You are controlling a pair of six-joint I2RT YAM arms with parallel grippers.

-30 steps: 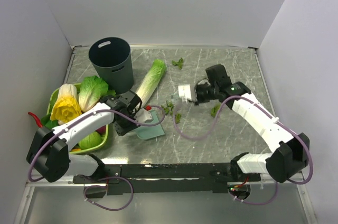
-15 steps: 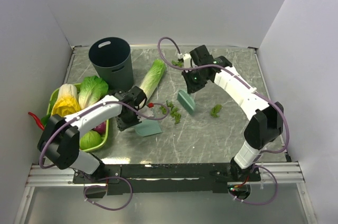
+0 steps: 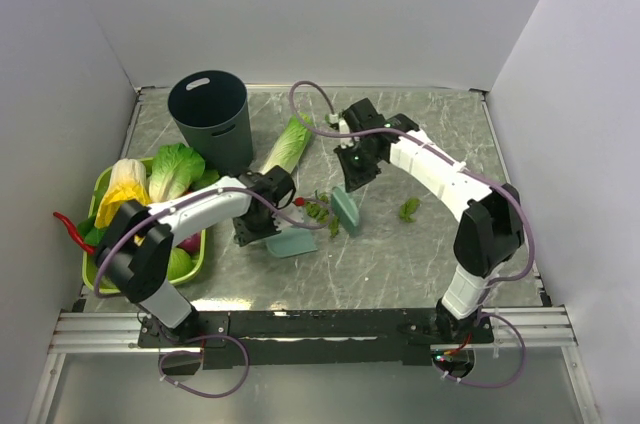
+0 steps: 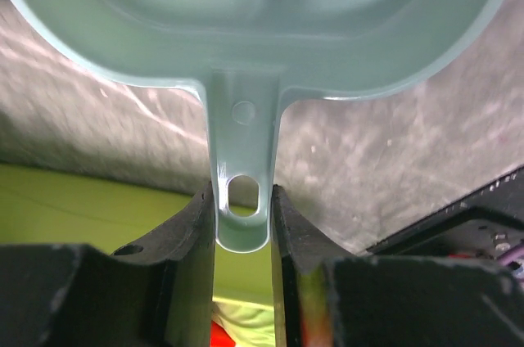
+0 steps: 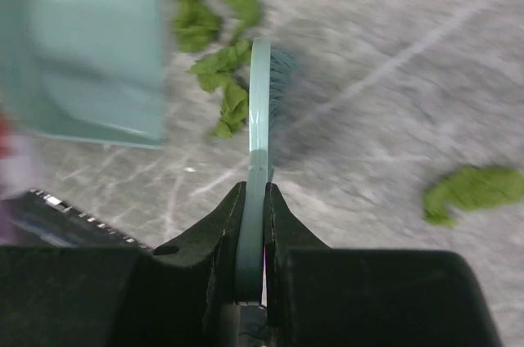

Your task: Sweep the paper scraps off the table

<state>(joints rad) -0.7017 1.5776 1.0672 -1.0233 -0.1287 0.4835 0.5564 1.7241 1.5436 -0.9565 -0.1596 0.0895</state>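
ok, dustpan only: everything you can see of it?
The dustpan is pale teal, glossy smooth plastic: a shallow scoop with a rounded back wall and a narrow flat handle with an oval hang hole. The left claw is shut on that handle. It lies on the table, mouth facing the paper scraps heaped between its lip and the brush; its inside looks empty.

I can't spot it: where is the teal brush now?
In the top view the brush, in the right pincer, stands on the table with paper scraps and the dustpan just left.
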